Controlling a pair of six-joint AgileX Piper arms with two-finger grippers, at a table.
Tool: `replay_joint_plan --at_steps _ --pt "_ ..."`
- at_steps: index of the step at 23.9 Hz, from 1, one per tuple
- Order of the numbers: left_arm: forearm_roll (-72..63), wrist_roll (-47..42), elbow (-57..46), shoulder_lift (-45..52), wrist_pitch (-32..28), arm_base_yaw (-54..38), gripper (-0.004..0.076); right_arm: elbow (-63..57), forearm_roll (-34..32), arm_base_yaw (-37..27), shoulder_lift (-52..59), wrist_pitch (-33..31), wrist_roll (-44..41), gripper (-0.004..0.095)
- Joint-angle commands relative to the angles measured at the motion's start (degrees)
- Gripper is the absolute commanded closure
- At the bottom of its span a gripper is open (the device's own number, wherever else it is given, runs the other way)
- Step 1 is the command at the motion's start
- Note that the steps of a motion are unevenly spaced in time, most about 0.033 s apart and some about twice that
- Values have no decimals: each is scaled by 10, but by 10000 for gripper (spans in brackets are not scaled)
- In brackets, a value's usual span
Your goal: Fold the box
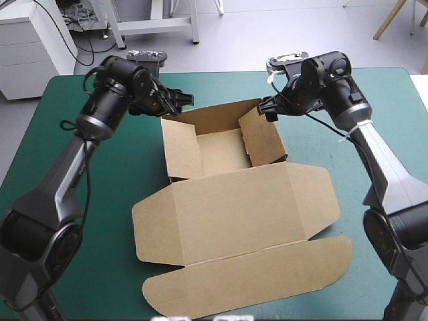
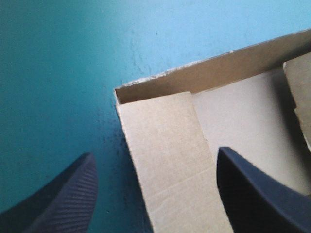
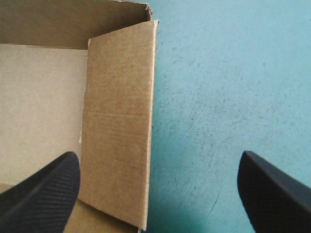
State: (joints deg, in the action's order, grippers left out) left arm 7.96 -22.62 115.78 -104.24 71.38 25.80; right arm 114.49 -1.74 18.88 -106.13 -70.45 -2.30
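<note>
The brown box [image 1: 234, 210] lies in the middle of the surface [image 1: 110, 194], which has a teal-green cover. Nearest to the robot is the long rounded flap [image 1: 247, 277] of the lid, and it lies flat on the cover. Behind it the lid [image 1: 267, 200] itself is also flat, and it is joined to the tray [image 1: 224, 150]. The tray is open and its walls are raised. The left wall [image 1: 180, 150] leans a little inward. The right wall [image 1: 262, 137] stands more upright. The far wall [image 1: 214, 119] stands along the back of the tray.

The left jaws are at the far left corner of the tray and they are released. In the left wrist view the two black fingers [image 2: 63, 199] stand wide apart. One is over the cover outside the box, the other is over the inside of the tray, and the left wall is between them. They grasp nothing.

The right jaws are at the far right corner of the tray and they are released too. In the right wrist view one finger [image 3: 43, 194] is over the inside of the tray, the other is over the bare cover, and the right wall is between them. I cannot tell if any finger touches the board.
</note>
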Motion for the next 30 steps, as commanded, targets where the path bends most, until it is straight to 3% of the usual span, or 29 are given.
replay_joint_plan --at_steps 1,11,27,30 --pt "9 24 20 101 28 1 228 -16 -8 -4 58 15 19 98" --pt "3 93 11 290 28 1 228 -25 17 -4 -23 26 44 98" --pt "3 92 -325 451 28 1 232 -24 53 -4 -99 28 83 99" --pt "0 92 -351 458 28 1 232 -24 52 -4 -100 27 83 198"
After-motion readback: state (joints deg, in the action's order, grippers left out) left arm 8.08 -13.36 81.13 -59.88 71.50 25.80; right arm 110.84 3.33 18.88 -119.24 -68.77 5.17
